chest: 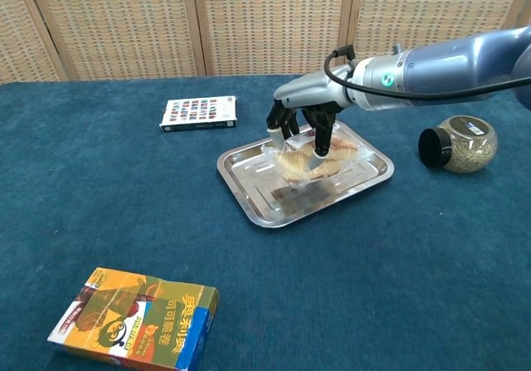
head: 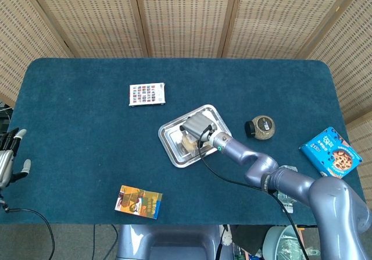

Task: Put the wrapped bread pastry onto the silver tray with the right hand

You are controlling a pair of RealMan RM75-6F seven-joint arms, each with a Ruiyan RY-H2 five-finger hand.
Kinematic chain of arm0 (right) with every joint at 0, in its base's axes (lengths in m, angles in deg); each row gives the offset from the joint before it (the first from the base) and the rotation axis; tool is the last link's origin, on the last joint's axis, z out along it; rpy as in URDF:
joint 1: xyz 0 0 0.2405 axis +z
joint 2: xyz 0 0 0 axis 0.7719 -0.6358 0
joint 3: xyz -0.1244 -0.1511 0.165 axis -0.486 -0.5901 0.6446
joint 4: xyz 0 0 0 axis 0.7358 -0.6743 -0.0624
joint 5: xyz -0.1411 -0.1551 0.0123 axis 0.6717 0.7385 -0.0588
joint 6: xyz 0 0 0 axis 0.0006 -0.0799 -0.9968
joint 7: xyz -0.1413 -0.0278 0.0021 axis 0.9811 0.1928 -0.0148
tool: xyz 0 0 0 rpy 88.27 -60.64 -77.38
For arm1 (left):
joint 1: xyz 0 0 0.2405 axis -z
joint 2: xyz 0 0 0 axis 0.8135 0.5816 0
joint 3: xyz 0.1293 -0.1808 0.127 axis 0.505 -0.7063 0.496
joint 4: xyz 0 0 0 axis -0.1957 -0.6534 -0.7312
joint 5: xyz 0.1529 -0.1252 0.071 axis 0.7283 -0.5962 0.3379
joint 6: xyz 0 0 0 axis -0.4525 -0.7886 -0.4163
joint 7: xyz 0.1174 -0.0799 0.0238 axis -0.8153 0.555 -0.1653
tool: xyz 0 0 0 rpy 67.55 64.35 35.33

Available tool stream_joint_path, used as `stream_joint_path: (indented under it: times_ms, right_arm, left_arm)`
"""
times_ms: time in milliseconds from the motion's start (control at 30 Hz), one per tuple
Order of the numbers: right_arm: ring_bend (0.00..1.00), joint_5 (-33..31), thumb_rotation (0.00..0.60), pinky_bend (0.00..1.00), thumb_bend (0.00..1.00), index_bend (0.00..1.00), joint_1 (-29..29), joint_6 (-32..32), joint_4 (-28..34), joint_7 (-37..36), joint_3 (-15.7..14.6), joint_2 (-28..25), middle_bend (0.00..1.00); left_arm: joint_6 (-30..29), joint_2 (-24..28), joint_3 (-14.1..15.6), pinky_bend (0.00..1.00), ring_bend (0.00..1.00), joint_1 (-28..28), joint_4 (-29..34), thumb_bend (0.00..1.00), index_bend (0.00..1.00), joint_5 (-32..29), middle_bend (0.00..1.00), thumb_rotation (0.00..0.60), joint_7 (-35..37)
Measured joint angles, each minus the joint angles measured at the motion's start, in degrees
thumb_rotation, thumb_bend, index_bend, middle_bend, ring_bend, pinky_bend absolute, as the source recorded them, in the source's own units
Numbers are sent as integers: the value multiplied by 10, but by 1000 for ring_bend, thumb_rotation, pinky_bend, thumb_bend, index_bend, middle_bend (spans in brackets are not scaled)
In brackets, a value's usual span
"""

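The silver tray (chest: 253,182) lies mid-table, also in the head view (head: 168,139). My right hand (chest: 300,119) reaches over it from the right, fingers pointing down, and pinches the clear-wrapped bread pastry (chest: 325,163). The pastry hangs just over the tray's middle, tilted, with a shadow on the metal under it. From the head view the right hand (head: 195,125) covers most of the pastry (head: 187,145). My left hand (head: 7,162) stays at the table's far left edge, fingers apart, holding nothing.
A patterned card box (chest: 199,112) lies behind and left of the tray. A seed jar (chest: 458,143) lies on its side to the right. A blue cookie box (head: 332,153) sits at the far right, and an orange snack box (chest: 137,317) at the front left.
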Motion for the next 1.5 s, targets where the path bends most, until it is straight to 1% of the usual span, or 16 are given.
stream_joint_path:
  times_ms: [167,200,267,300,367,433,467,533,633,733,933,1033,1100,1233,1367,1500]
  right_arm:
    - [356,6,600,487,227,451,2,-9,-11,-16,-3,3,467]
    - [354,7,600,482,227,451,2,-11,-12,-19,-4,3,453]
    - [318,9,600,453,227,430,2,-13,-12,-26,-5,3,380]
    - [274,9,600,423,226,393,2,-13,-11,-31,-6,2,322]
    - [161,10,600,342,222,262,3,-8,-8,-41,-8,-3,217]
    - [77,9,600,272,218,168,5,1,-3,-47,-10,-9,138]
    - [47,7,600,247,217,137,7,8,2,-51,-10,-14,103]
    - [28,4,600,234,216,116,9,16,9,-54,-11,-22,68]
    - [22,-2,600,233,215,113,10,17,17,-50,-11,-29,43]
    - [21,-8,600,233,215,113,8,12,26,-43,-9,-36,40]
    - [21,-26,600,233,217,113,3,5,54,-7,-5,-63,31]
    - [21,-47,600,233,219,113,0,4,81,24,-2,-84,28]
    - [21,-66,600,233,220,113,-4,-1,109,53,0,-104,28]
    - [20,-111,600,233,222,113,-17,-29,184,122,1,-151,27]
    - [21,-166,600,233,224,113,-39,-86,279,207,-3,-204,27]
    - [20,-210,600,233,224,113,-65,-154,363,268,-9,-250,27]
  left_arm:
    - [0,1,0,0,0,-1,-1,495,0,0,0,600,2]
    - [0,1,0,0,0,-1,-1,495,0,0,0,600,2]
    - [1,0,0,0,0,0,-2,495,0,-1,0,600,2]
    - [2,0,0,0,0,0,-2,495,0,0,0,600,3]
    - [2,0,0,0,0,0,-2,495,0,0,0,600,3]
    - [2,1,0,0,0,0,0,495,0,1,0,600,4]
    - [1,1,0,0,0,0,0,495,0,1,0,600,4]
    - [0,1,1,0,0,0,0,494,0,2,0,600,4]
    - [-1,1,1,0,0,-1,1,495,0,3,0,600,3]
    - [0,2,1,0,0,0,2,495,0,4,0,600,3]
    - [4,2,3,0,0,3,3,495,0,6,0,600,3]
    - [3,2,4,0,0,3,5,495,0,10,0,600,1]
    - [-1,2,5,0,0,3,9,495,0,16,0,600,-1]
    - [-7,3,9,0,0,2,15,495,0,27,0,600,-6]
    - [-12,3,13,0,0,1,20,495,0,35,0,600,-10]
    - [-16,3,14,0,0,0,26,495,0,39,0,600,-16]
